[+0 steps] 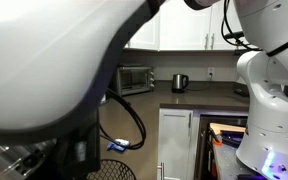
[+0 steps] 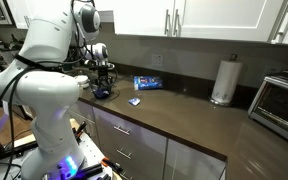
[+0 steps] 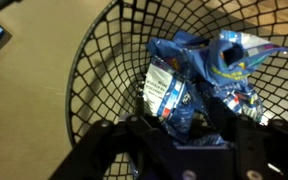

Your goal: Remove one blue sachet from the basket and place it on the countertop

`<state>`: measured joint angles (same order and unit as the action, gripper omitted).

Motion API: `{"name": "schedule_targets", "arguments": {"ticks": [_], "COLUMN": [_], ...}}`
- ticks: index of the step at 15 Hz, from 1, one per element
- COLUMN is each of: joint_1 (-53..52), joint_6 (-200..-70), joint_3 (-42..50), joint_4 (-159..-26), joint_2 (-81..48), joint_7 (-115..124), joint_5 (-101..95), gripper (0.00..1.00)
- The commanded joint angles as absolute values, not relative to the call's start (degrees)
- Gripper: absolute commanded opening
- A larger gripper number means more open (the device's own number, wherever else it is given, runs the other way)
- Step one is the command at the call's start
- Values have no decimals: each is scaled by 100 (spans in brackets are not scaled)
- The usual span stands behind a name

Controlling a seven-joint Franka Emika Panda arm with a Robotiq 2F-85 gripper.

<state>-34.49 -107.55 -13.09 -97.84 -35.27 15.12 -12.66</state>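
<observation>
The gripper [image 3: 184, 128] reaches down into the basket [image 3: 89, 85], because the blue sachet [image 3: 167, 92] lies there on a pile of others. The sachet sits between the fingers, which stand apart. I cannot tell if they pinch it yet. It must come up and out, then go on the countertop [image 2: 184, 118] beside the basket.

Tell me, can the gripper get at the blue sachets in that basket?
Probably yes: the gripper hangs right above the open basket, and the blue sachets lie uncovered inside, nothing between.
</observation>
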Motion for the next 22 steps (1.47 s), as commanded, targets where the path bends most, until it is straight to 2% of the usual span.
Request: {"name": "schedule_targets", "arguments": {"ticks": [1, 2, 4, 9, 10, 13, 15, 22], "joint_1": [-3353, -3362, -3384, -3410, -3420, -3439, -3425, -3407], "joint_6": [-10680, -10682, -10670, -10644, -10649, -10615, -10557, -10390], "joint_3": [-1395, -1398, -1409, -1445, -1449, -1441, -1456, -1434], "joint_4": [-9755, -9755, -9769, -9800, -9810, -9826, -9831, -9975], "joint_2": [-3602, -3622, -3633, -3554, -3533, -3413, -3328, -2754], "joint_7": [1291, 1295, 1336, 1345, 1365, 1386, 1353, 1483], "joint_5": [-1099, -1099, -1094, -1106, -1117, -1166, -1148, -1217], "gripper": [69, 49, 42, 8, 4, 1, 3, 2]}}
